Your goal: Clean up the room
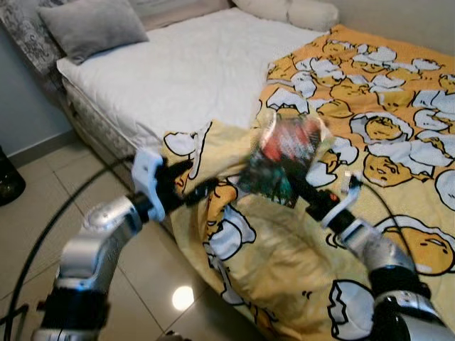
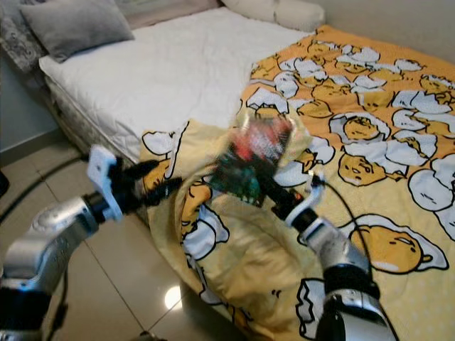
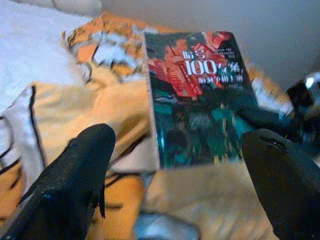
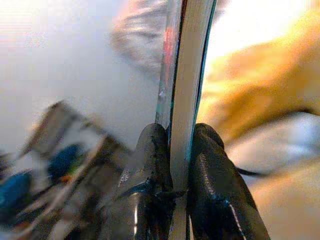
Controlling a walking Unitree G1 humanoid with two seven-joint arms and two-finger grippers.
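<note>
Jaws of the right gripper (image 1: 302, 186) clench a book (image 1: 281, 160), lifted above the yellow blanket (image 1: 284, 256) on the bed (image 1: 185, 71). Left gripper (image 1: 190, 183) waits spread beside it. Carrying looks underway; next it needs a proper storage spot.

The book (image 3: 200, 97) carries a large white "100" near the top of its red and green cover; the smaller characters around it are unreadable.
</note>
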